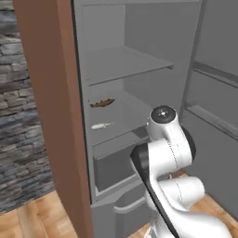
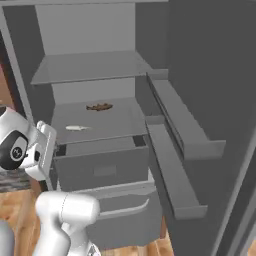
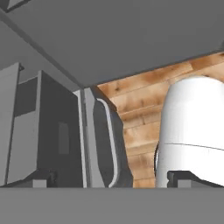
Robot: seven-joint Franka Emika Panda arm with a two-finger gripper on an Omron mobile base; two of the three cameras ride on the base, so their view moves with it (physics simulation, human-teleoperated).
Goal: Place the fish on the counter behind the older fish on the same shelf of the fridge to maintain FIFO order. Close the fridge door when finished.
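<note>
Brick wall: rough grey-blue stone courses (image 1: 18,116) at the far left of the left base view, above a light wooden plank floor (image 1: 32,218).
Wood panel: tall brown wooden panel (image 1: 53,116) framing the left side of the fridge.
Fridge: tall grey cabinet with grey inner walls (image 1: 139,28), standing open.
Upper shelf: higher flat grey panel (image 2: 90,67), bare.
Shelf: flat grey panel (image 2: 117,122) spanning the fridge's width, above a grey drawer box (image 2: 102,170).
Fish: small slender dark brown fish (image 2: 99,106) lying on the shelf towards the back, behind the pale one and apart from it.
Older fish: small slender pale silvery-white fish (image 2: 77,128) lying near the shelf's front edge.
Lower drawer: grey front with a curved light grey handle (image 2: 127,207), below the drawer box.
Fridge door: tall flat grey panel (image 2: 210,75), swung open at the right, with two grey door bins (image 2: 182,125) on its inner face.
Gripper: two small dark tips (image 3: 109,179) at the bottom of the hand view, well apart, nothing between them, facing the lower drawer.
Writing: no legible brand or label anywhere.
</note>
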